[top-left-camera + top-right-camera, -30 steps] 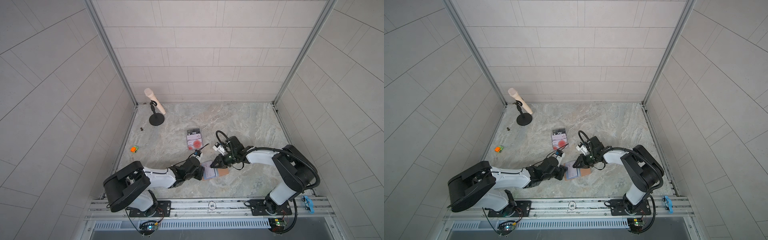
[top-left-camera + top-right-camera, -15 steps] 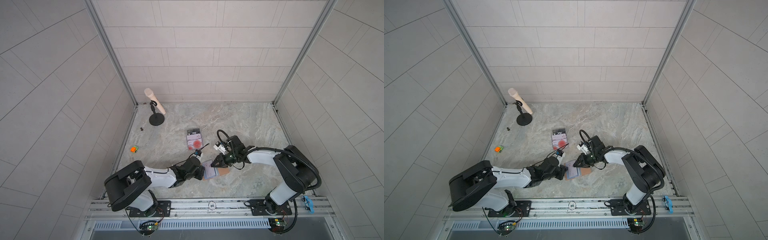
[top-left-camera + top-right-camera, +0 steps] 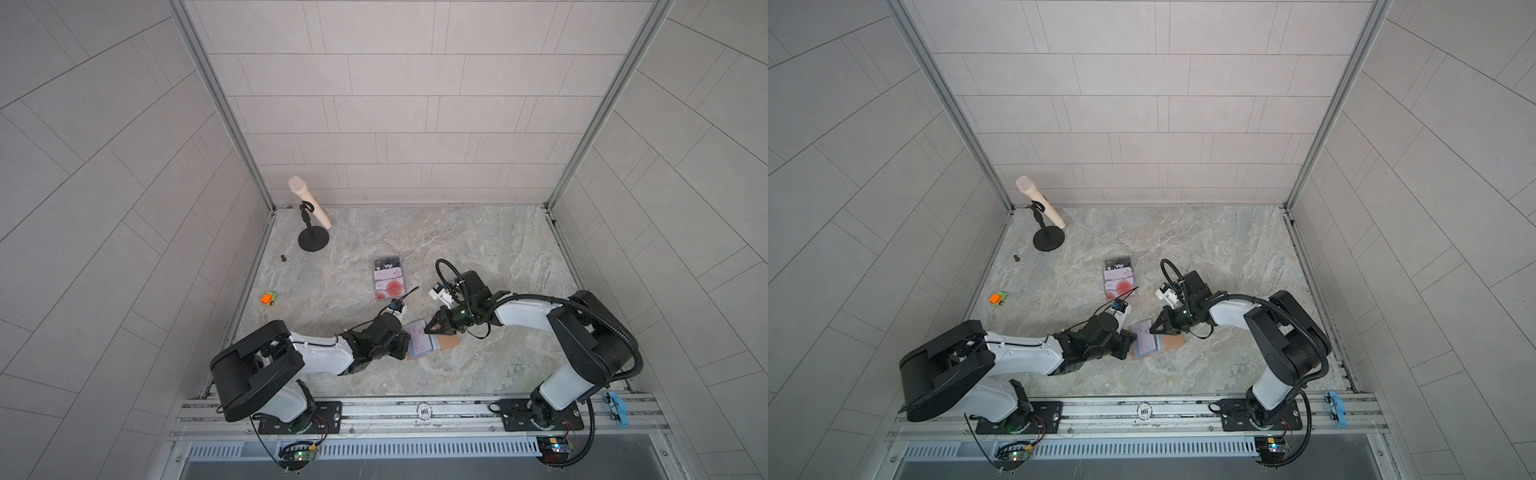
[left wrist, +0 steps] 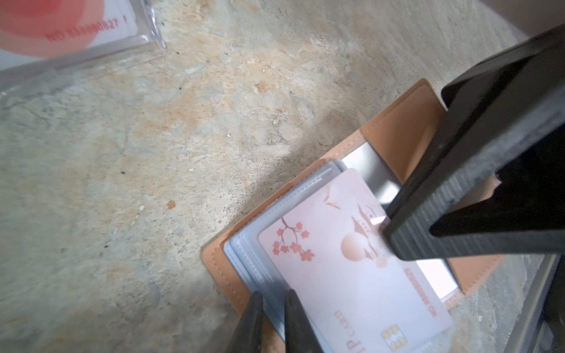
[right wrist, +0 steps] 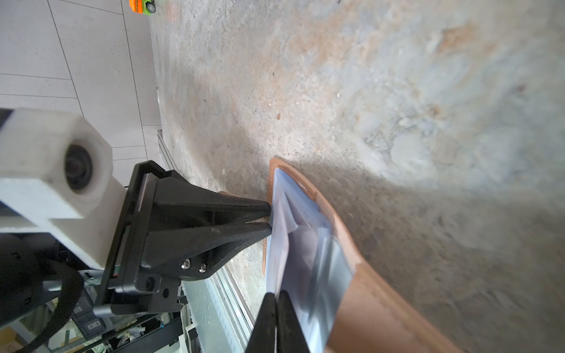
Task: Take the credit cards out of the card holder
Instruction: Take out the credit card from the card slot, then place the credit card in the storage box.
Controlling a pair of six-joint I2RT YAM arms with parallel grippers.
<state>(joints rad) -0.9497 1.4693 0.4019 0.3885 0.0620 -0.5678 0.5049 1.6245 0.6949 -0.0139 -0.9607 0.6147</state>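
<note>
A: Left gripper (image 4: 273, 296)?
B: Clamped on edge of card holder (image 3: 448, 343), lying open on table (image 3: 457, 249), front middle.
A: Right gripper (image 5: 276, 296)?
B: Closed tight, pinching edge of pink card (image 4: 336, 275) there.

Desk (image 3: 478, 249), holdings by position.
- Rear left corner: microphone stand (image 3: 313, 240), with a microphone (image 3: 309, 199) resting tilted in it.
- Left edge: small item (image 3: 284, 258), perhaps a bolt but too small to tell, just in front of the stand. A toy car (image 3: 269, 298) lies farther forward along the same edge.
- Centre: case of cards (image 3: 387, 278), lying flat.
- Front centre, before the case and apart from it: card holder (image 3: 446, 343), lying open, with a card (image 4: 351, 275) on top of its sleeves.
- Left pincer (image 3: 405, 345): at the holder's left edge.
- Right pincer (image 3: 428, 330): at the card's right end.
- Front rail (image 3: 374, 409), right end, off the desk: second toy car (image 3: 616, 409).
</note>
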